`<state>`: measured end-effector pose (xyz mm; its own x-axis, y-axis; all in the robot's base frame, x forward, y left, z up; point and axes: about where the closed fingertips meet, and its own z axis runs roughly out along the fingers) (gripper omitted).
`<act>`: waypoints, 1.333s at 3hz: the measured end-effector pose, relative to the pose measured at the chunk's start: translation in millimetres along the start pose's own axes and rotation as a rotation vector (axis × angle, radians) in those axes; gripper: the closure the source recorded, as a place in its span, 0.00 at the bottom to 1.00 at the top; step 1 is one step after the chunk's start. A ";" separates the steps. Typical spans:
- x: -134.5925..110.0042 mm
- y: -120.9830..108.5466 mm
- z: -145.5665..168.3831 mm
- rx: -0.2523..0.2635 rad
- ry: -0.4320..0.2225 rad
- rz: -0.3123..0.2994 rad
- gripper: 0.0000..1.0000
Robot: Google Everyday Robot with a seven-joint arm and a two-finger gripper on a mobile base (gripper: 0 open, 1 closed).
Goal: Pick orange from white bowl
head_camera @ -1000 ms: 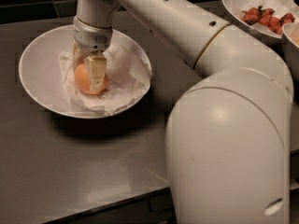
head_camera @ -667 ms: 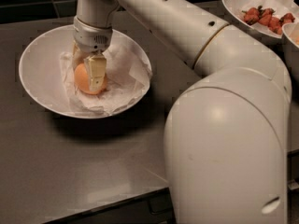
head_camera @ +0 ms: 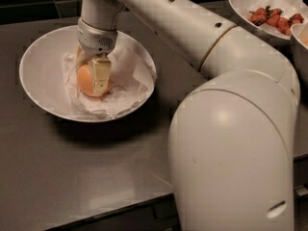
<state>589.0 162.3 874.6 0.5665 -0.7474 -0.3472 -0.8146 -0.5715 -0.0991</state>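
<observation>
We see our gripper down inside the white bowl, its fingers part open around the orange, with one pale finger lying across the fruit's front. The orange sits on crumpled white paper in that bowl, on the dark table. A smaller bowl of strawberries stands well apart at the far right.

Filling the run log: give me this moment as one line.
tool: in wide white paper-lined bowl | grip: part open around small round orange fruit | lift: not yet
</observation>
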 end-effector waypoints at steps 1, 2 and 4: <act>1.4 1.4 1.5 -0.003 -0.001 0.002 0.35; 2.1 1.7 2.0 -0.006 -0.002 0.001 0.34; 1.9 1.3 1.9 -0.007 -0.001 -0.001 0.76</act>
<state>588.8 160.8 872.0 0.5672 -0.7465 -0.3478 -0.8132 -0.5746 -0.0928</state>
